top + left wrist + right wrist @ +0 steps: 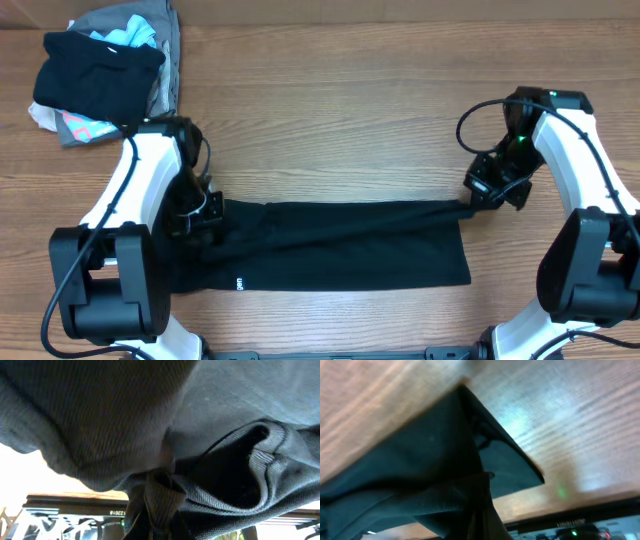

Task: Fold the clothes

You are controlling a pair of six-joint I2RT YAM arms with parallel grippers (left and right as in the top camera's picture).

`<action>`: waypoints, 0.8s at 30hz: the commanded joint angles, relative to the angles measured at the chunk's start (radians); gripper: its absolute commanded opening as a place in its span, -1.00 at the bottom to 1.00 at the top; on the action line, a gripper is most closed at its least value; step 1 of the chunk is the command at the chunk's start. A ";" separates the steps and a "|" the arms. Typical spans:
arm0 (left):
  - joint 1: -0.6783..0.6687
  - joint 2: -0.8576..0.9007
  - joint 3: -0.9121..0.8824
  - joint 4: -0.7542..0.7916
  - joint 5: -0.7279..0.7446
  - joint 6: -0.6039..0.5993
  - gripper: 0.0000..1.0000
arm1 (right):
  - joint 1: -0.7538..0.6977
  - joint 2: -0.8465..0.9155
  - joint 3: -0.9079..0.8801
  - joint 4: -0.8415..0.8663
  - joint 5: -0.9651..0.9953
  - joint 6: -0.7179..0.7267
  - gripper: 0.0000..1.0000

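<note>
T-shirt: the black T-shirt point(340, 245) lies as a long, narrow band across the near half of the surface point(330, 130), pulled fairly taut from end to end.
Mark: a small white mark point(238, 283) shows near its front edge, toward the left end.
Left fingers: the left fingers point(205, 218) are closed tight on the band's left end (in the left wrist view the bunched cloth covers them).
Right fingers: the right fingers point(472, 200) are pinched shut on the far right corner, which is drawn up into a peak.
Done so far: the band shape suggests the shirt has already been doubled lengthwise, though I cannot see the layers.
Left to do: letting go, then probably bringing the ends together across the width and smoothing.
Containers: none in view.
Heap: a loose heap point(100, 60) of black, grey, blue and pink garments sits directly on the surface at the far left corner, well apart from the shirt.
</note>
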 commanded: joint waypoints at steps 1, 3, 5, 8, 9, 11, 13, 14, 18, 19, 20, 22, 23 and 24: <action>0.011 0.003 -0.019 0.021 -0.008 -0.027 -0.91 | 0.002 -0.052 -0.014 -0.003 0.053 -0.001 -0.92; 0.011 0.003 -0.019 0.034 -0.008 -0.034 -0.91 | 0.002 -0.084 -0.014 0.000 0.064 -0.001 -0.92; 0.011 0.003 -0.019 0.039 -0.008 -0.034 -0.90 | 0.002 -0.131 -0.014 0.008 0.065 -0.002 -0.92; 0.011 0.003 -0.019 0.034 -0.008 -0.034 -0.88 | 0.003 -0.209 -0.014 0.006 0.065 -0.002 -0.92; 0.011 0.003 -0.019 0.032 -0.008 -0.034 -0.88 | 0.004 -0.232 -0.014 -0.006 0.065 -0.002 -0.92; 0.011 0.003 -0.019 0.030 -0.008 -0.034 -0.89 | 0.004 -0.266 -0.015 -0.031 0.066 -0.006 -0.91; 0.011 0.003 -0.019 0.031 -0.008 -0.034 -0.88 | 0.004 -0.286 -0.026 -0.038 0.066 -0.011 -0.85; 0.011 0.003 -0.019 0.030 -0.008 -0.034 -0.87 | 0.004 -0.289 -0.036 -0.034 0.066 -0.014 -0.78; 0.011 0.003 -0.019 0.023 -0.008 -0.034 -0.84 | 0.004 -0.290 -0.118 0.010 0.065 -0.024 -0.73; 0.011 0.003 -0.019 0.022 -0.008 -0.034 -0.83 | 0.004 -0.290 -0.152 0.034 0.065 -0.024 -0.73; 0.011 0.003 -0.019 0.019 -0.008 -0.034 -0.81 | 0.004 -0.290 -0.185 0.062 0.064 -0.024 -0.73; 0.011 0.003 -0.019 0.019 -0.008 -0.034 -0.79 | 0.003 -0.290 -0.237 0.103 0.061 -0.019 -0.72; 0.011 0.003 -0.019 0.016 -0.008 -0.034 -0.75 | 0.003 -0.290 -0.260 0.119 0.061 -0.011 -0.72; 0.011 0.003 -0.019 0.011 -0.011 -0.034 -0.69 | 0.003 -0.290 -0.276 0.132 0.061 0.000 -0.72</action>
